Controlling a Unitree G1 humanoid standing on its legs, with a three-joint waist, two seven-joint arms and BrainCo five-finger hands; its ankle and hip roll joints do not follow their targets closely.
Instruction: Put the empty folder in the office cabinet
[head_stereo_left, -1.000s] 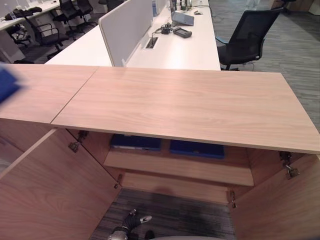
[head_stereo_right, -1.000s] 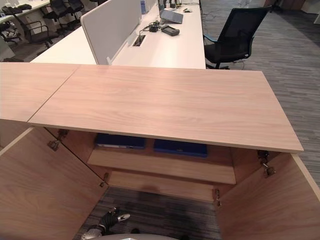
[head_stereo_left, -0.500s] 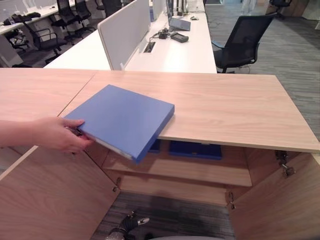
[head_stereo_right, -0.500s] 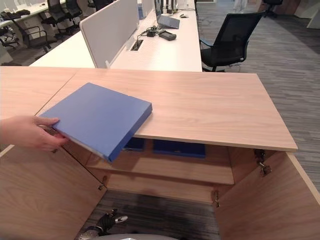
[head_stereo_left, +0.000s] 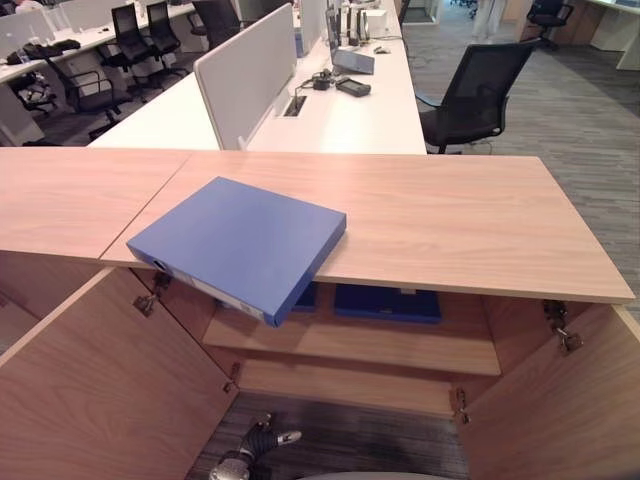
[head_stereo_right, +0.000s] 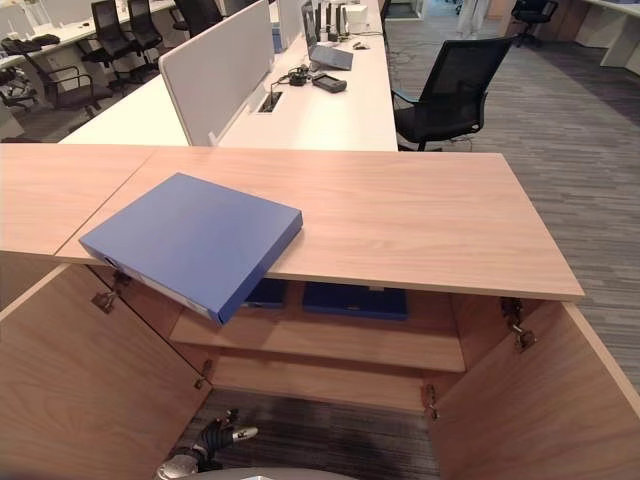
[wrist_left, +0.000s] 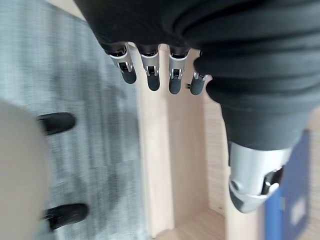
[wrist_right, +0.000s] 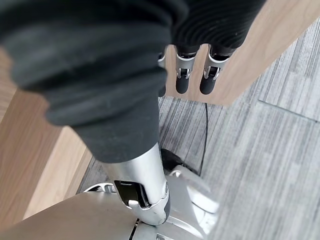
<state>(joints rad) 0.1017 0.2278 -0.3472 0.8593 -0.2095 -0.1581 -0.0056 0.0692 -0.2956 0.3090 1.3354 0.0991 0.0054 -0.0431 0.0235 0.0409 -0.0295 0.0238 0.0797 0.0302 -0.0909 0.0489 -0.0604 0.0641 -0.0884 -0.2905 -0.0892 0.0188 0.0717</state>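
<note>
A flat blue folder (head_stereo_left: 240, 243) with a square outline and a thick spine is seen lying on the wooden top (head_stereo_left: 450, 220) of the office cabinet (head_stereo_left: 90, 390), one corner jutting out past the front edge above the open doors. The left hand (wrist_left: 150, 65) is held low with fingers straight and released; the right hand (wrist_right: 195, 75) likewise, nothing being grasped

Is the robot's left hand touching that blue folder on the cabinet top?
Apart. In the left eye view the blue folder lies on the cabinet top, one corner overhanging, while the left hand hangs far below by the floor, fingers relaxed.
</note>
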